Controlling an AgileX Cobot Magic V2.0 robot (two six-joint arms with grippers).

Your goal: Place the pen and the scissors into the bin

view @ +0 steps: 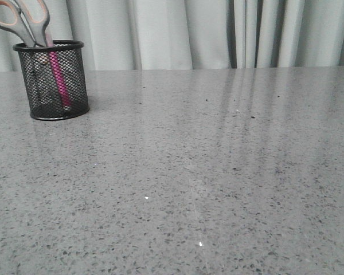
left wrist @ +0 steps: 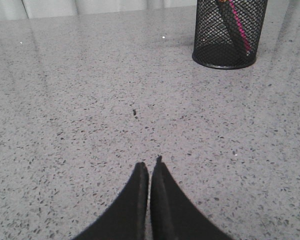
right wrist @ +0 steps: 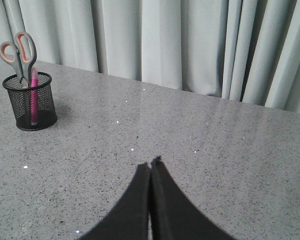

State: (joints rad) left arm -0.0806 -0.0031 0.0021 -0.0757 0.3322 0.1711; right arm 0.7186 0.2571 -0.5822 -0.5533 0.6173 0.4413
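Since the slim magenta pen [view: 60, 80] and grey, orange-lined scissors [view: 24, 20] stand blades-down in the black wire-mesh bin [view: 53, 80], the task looks done: left gripper [left wrist: 150, 165] and right gripper [right wrist: 151, 165] closed empty, bin well ahead of both jaws.
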